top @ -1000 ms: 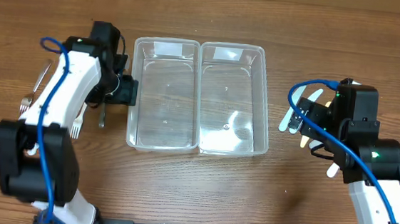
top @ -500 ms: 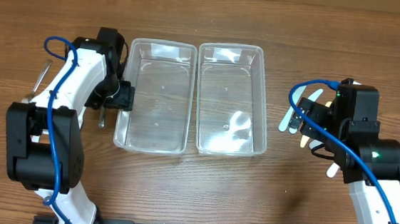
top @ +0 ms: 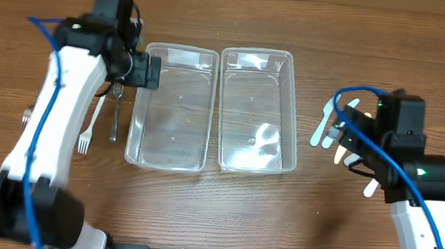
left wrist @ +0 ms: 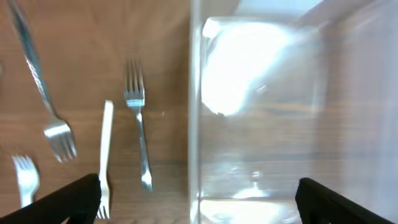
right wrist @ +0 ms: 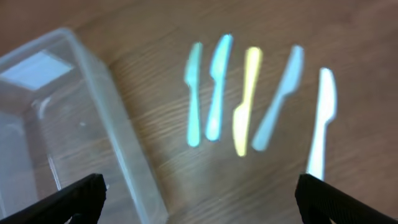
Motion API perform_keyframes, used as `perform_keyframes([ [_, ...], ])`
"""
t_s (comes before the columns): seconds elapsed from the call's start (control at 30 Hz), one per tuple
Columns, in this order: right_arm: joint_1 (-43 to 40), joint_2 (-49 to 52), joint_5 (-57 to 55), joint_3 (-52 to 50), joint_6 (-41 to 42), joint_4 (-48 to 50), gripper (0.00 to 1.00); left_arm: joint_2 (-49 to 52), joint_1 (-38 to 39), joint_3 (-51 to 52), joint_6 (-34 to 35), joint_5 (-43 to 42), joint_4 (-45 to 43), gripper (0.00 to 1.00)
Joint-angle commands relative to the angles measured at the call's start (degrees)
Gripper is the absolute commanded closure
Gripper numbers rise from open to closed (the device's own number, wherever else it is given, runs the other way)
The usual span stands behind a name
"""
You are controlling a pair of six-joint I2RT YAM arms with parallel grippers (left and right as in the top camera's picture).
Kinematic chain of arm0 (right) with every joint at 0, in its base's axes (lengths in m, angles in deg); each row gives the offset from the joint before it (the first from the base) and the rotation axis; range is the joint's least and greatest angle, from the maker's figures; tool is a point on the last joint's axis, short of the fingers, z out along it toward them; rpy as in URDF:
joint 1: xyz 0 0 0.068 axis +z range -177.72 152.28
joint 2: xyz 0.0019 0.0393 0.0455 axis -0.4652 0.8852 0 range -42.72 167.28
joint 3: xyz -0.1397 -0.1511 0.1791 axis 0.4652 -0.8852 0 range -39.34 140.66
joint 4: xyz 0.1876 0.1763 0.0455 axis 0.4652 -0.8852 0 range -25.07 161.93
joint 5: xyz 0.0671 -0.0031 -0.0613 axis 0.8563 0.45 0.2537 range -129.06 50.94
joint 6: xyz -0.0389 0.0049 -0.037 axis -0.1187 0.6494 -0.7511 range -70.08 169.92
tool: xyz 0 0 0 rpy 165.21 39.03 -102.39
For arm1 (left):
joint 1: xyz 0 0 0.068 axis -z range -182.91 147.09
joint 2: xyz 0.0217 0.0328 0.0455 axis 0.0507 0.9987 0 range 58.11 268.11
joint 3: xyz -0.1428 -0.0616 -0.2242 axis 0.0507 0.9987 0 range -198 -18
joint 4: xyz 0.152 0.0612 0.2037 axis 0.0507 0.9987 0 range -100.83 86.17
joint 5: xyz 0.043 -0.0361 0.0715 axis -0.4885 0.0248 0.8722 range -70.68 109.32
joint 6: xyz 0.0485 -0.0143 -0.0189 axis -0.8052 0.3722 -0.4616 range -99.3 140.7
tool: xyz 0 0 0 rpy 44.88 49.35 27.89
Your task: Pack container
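left gripper (left wrist: pixel 196 190) and right gripper (right wrist: pixel 199 193) gape wide, empty; slim metal forks (left wrist: pixel 138 134) and pastel plastic knives (right wrist: pixel 249 99) look light, flat, slippery, so pinch mid-handle.

Overhead looks straight down on the whole table (top: pixel 216 211). Left wrist looks down, close, on forks (left wrist: pixel 138 124) and left tub (left wrist: pixel 194 112), its left wall. Right wrist looks down, close, on knives (right wrist: pixel 249 106) and right tub (right wrist: pixel 124 149), its right wall. Overhead shares both.
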Motion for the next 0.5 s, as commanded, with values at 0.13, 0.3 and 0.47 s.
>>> perform_keyframes([
  [0.13,-21.6,11.0,2.6,16.4,-1.5,-9.6,0.00,-17.4,-0.6,-3.7,-0.5,-3.3,5.0,0.00],
  [0.3,-29.4,21.6,5.4,13.8,-1.7,-9.6,0.00,-22.1,-0.6,-3.7,-0.5,-3.3,4.8,0.00],
  [0.47,-31.3,29.4,7.5,9.5,-1.7,-5.3,0.00,-22.5,-0.6,-3.7,-0.5,-3.3,5.4,0.00],
])
